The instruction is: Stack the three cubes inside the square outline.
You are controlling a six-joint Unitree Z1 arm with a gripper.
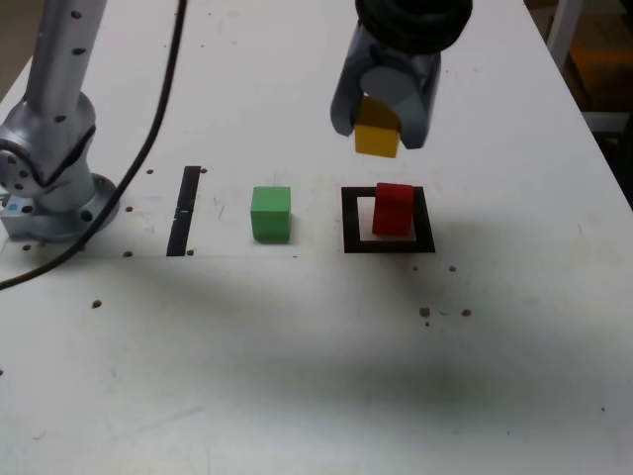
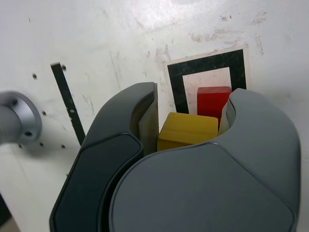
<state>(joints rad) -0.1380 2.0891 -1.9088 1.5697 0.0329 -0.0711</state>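
Table (image 1: pixel 297 376): white, speckled.
Gripper (image 1: pixel 381 124): raised above the table, clamped on the yellow cube (image 1: pixel 377 139).
Square outline (image 1: pixel 387 244): black, holds the red cube (image 1: pixel 393 209).
Green cube (image 1: pixel 270 213): on the table, at the exterior view's left of the outline.

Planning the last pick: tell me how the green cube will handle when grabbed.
The green cube looks rigid with flat faces, so it should grip squarely and not roll. It is probably light, being small. It sits flat on the table, so tipping seems unlikely.
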